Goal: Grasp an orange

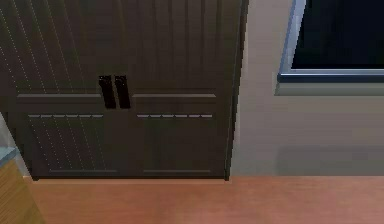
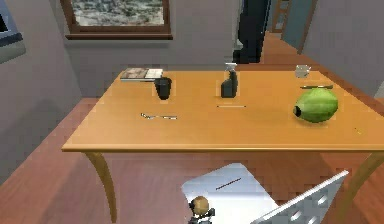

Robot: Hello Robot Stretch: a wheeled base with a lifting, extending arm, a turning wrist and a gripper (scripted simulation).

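An orange-brown wooden table (image 2: 120,135) carries, among other things, a flat book-like slab (image 2: 142,73) at 11 o'clock, a dark cup (image 2: 163,88) at 10, a thin pale utensil (image 2: 158,117) at 9, a dark bottle (image 2: 229,82) at 12, a small white dish (image 2: 303,70) at 1, and a green round fruit (image 2: 318,104) at 3.

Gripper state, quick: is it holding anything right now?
Gripper: cannot be told.

you can't name the thin pale item (image 2: 158,117) on the orange wooden table (image 2: 250,128), too small; the near edge cuts off the white slatted chair (image 2: 232,192).
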